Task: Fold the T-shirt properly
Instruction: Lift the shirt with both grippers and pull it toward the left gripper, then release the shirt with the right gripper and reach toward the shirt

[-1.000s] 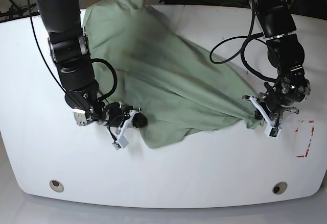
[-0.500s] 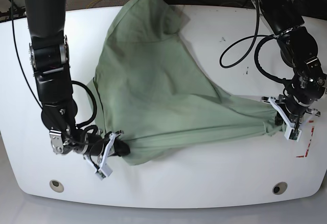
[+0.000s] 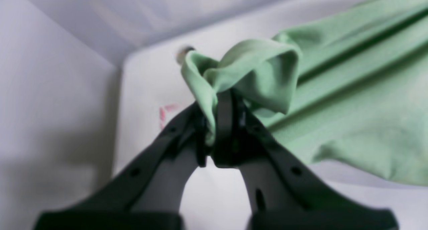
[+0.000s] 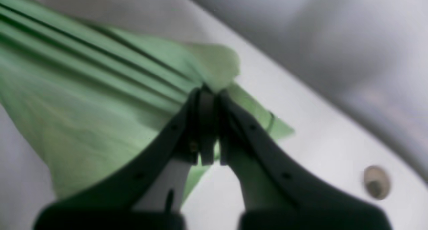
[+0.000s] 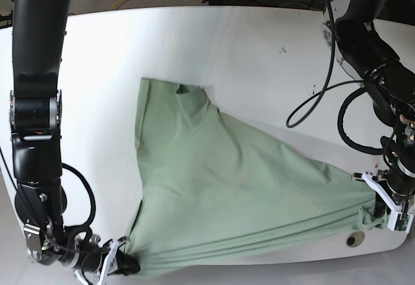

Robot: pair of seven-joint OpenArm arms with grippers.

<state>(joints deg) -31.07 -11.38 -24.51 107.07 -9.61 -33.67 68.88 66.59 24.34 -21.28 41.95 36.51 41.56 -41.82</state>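
Observation:
The pale green T-shirt [image 5: 214,181] hangs spread over the white table [image 5: 259,58] and is pulled taut along its near hem between my two grippers. My left gripper [image 5: 379,208] is at the near right, shut on a bunched corner of the T-shirt [image 3: 351,99]; the wrist view shows cloth pinched between its black fingertips [image 3: 224,106]. At the near left edge my right gripper [image 5: 121,265] is shut on the opposite corner of the T-shirt [image 4: 83,99], with folds fanning out from its tips [image 4: 207,96]. The shirt's far end narrows to a notch toward the table's middle.
A round hole [image 5: 354,239] in the table sits just in front of my left gripper, and a hole [image 4: 376,181] also shows in the right wrist view. A red mark [image 3: 167,111] lies near the left gripper. Black cables [image 5: 311,103] loop off that arm. Both grippers are near the table's front edge.
Both grippers have drawn toward the table's front edge and further apart, dragging the shirt down from the back edge. It is now lifted and stretched between them.

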